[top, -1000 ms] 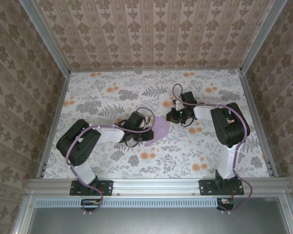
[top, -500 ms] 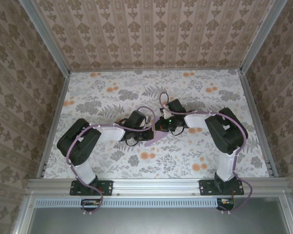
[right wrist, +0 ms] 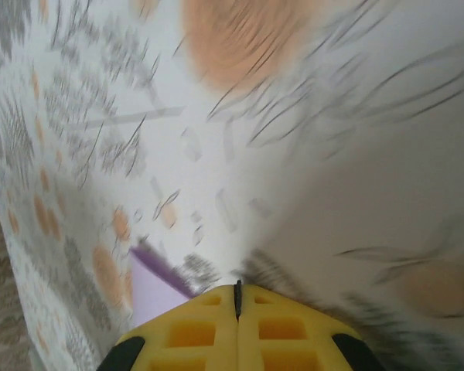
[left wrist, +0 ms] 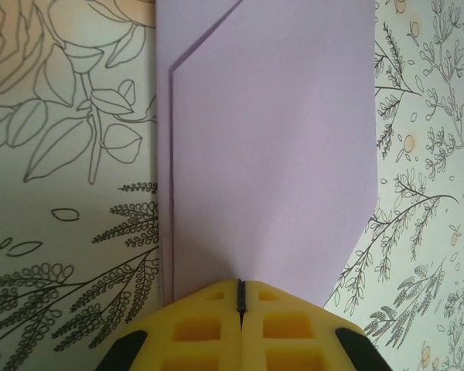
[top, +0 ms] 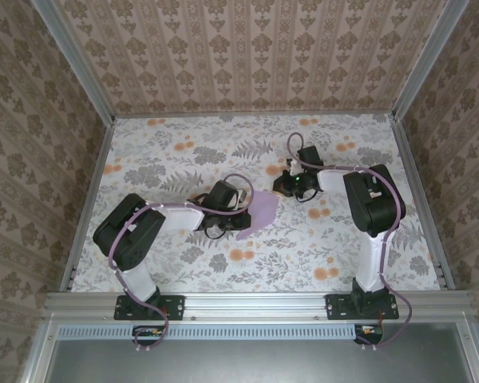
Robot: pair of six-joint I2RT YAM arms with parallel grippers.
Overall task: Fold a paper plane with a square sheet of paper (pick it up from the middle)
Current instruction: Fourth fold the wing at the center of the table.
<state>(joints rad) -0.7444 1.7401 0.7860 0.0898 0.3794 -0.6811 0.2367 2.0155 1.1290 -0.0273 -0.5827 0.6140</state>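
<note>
My left tool point(left wrist: 240, 295), fingers together, pinned the partly folded lilac-purple paper sheet point(left wrist: 271, 154) to the floral tabletop point(top: 184, 152). My right tool point(right wrist: 237, 297), shut and empty, hovered beside it. Mid-fold, I judged: next, crease another corner.

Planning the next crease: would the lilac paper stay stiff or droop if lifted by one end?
Likely droops: the paper looks thin, lying flat on the tablecloth. Its doubled layer along one edge may stiffen it slightly. Being light, it would probably slide under a push.
</note>
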